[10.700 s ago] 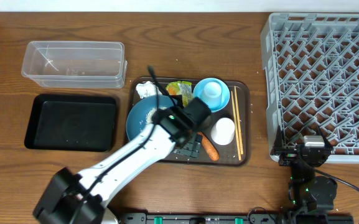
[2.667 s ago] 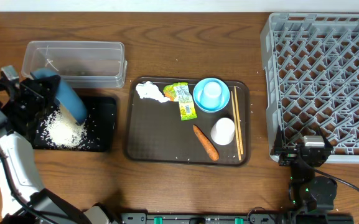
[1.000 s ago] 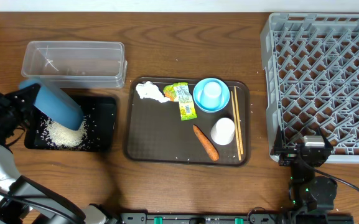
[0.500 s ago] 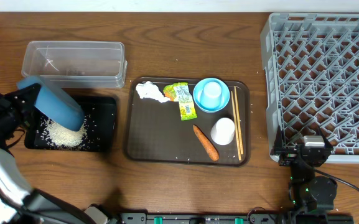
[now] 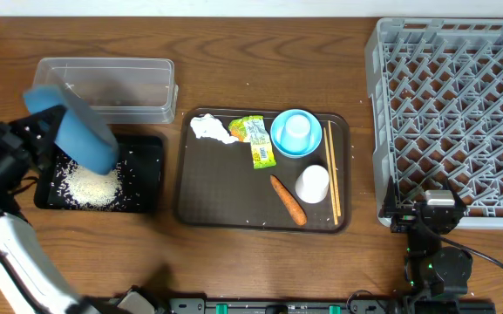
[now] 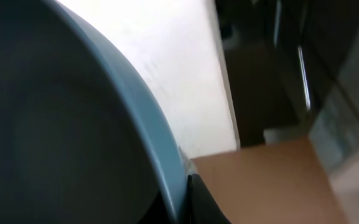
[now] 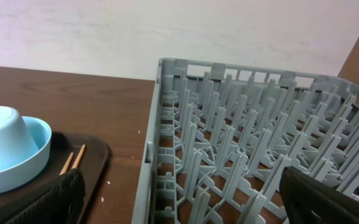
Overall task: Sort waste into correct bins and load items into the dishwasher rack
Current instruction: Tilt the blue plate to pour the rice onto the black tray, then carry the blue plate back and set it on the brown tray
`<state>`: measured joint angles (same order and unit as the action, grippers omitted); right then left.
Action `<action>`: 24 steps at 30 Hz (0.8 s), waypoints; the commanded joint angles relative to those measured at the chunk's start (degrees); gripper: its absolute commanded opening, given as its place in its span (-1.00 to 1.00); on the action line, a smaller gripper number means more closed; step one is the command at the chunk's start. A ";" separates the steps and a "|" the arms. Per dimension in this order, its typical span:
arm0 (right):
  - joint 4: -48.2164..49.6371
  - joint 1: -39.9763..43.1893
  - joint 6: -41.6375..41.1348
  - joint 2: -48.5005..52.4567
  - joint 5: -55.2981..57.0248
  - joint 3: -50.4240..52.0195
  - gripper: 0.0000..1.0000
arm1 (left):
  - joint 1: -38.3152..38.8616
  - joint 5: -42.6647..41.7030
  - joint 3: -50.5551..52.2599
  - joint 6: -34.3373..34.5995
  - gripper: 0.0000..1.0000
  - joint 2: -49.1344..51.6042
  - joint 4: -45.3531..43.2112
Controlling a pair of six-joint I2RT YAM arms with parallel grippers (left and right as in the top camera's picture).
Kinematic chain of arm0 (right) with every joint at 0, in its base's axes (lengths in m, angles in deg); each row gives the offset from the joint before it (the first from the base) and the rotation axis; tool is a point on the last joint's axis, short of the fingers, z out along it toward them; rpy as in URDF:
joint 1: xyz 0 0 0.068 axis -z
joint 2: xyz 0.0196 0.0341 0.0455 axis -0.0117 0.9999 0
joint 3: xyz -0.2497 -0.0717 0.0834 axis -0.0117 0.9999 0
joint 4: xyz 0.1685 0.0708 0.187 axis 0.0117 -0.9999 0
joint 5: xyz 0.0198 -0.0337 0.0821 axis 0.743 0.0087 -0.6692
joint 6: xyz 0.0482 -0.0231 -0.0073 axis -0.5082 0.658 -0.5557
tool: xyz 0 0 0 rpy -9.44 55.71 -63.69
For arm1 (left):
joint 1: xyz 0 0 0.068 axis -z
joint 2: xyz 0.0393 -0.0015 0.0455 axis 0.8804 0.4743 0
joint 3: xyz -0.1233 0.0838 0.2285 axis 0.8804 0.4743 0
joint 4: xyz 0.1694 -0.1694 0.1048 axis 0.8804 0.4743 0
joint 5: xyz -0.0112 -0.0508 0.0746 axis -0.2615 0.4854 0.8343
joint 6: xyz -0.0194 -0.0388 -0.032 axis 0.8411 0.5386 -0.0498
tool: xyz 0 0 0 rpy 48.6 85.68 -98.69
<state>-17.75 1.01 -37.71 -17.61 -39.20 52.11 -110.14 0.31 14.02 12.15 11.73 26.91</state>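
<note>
Blue plate (image 5: 81, 131), white rice (image 5: 92, 183), black tray (image 5: 159, 174), orange carrot (image 5: 287, 200), green-and-yellow wrapper (image 5: 258, 139), grey lattice rack (image 5: 452, 105).

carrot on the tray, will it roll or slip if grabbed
The carrot looks stiff and tapered, so a push would probably swing it in an arc. Its smooth round skin may slip in a pinch. It lies close to the white cup, which a nudge could bump.

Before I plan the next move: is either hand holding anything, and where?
Left hand grips the blue plate by its rim; right hand holds nothing.
</note>
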 commanded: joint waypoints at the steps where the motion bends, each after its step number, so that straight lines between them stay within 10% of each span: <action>1: -0.22 -1.38 0.57 -0.04 0.37 0.07 0.99 | 3.21 -5.07 -0.57 3.50 -0.88 -7.72 -4.48; 14: -0.22 -1.38 0.57 -0.04 0.37 0.07 0.98 | 19.47 1.79 -0.55 7.17 -0.88 -19.65 -9.70; 24: -0.22 -1.38 0.59 -0.04 0.37 0.07 0.99 | 25.27 21.73 -0.57 -4.00 -0.88 -20.02 14.05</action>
<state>-17.71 1.01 -37.71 -17.61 -39.18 52.11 -88.17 16.92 14.05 14.38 -7.42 38.45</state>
